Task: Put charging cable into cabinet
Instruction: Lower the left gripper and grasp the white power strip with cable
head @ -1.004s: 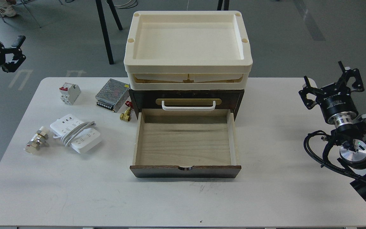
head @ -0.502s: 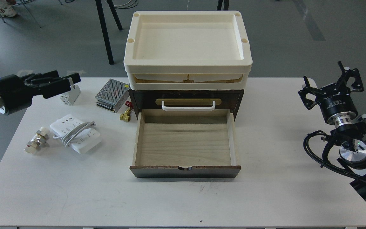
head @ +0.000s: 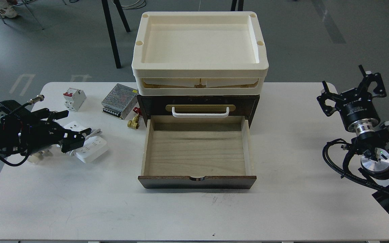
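**Left of the cabinet: left jaws poised over the charging cable**

Left of the cabinet [head: 198,101], well clear of its side wall, the charging cable [head: 89,148] lies flat on the table [head: 282,209]. Its long axis runs diagonally: the far end points up-left, away from the cabinet, and the near end points down-right, toward the front corner of the pulled-out drawer [head: 196,152]. The cord is wrapped across its middle, crosswise to that axis.

My left jaws [head: 69,130] reach in from the side away from the cabinet, spread apart, one finger on each side of the cable's far end. They grasp nothing. Judgement: a straddle across the short width is the sensible hold, since the cable is too long to span lengthwise.

The drawer stands fully open and bare, so the drop site is ready. Judgement: the cable's length should fit if turned parallel to the drawer front.

My right jaws [head: 351,92] sit on the cabinet's far side, well apart from it, fingers splayed, holding nothing; parked out of the way.

Brass fitting [head: 134,122] lies just beside the cabinet's left wall; avoid it on transfer.
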`<control>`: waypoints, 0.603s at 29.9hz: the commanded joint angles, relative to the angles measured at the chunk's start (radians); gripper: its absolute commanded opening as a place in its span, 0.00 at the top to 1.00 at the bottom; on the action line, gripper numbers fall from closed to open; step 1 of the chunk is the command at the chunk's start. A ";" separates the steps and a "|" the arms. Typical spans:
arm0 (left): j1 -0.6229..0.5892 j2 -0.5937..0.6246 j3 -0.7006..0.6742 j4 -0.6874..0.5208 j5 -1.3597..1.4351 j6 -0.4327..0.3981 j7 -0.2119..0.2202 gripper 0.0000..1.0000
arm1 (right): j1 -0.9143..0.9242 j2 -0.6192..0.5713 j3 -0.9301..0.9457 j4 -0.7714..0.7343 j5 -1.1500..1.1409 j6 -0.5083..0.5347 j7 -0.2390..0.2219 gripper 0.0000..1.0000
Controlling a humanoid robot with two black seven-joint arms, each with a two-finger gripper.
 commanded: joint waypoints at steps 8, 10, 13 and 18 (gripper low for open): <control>-0.007 -0.108 0.029 0.149 -0.008 -0.009 0.002 0.18 | 0.000 0.002 0.000 0.000 -0.007 0.000 -0.001 0.00; -0.007 -0.111 0.029 0.151 -0.008 -0.014 0.002 0.31 | 0.000 0.002 0.000 0.000 -0.009 0.000 0.001 0.00; -0.007 -0.111 0.030 0.161 -0.008 -0.020 0.006 0.44 | 0.000 0.002 0.000 0.000 -0.009 0.000 0.001 0.00; -0.005 -0.114 0.029 0.178 -0.010 -0.052 0.009 0.49 | 0.000 0.002 0.000 0.000 -0.010 0.000 -0.001 0.00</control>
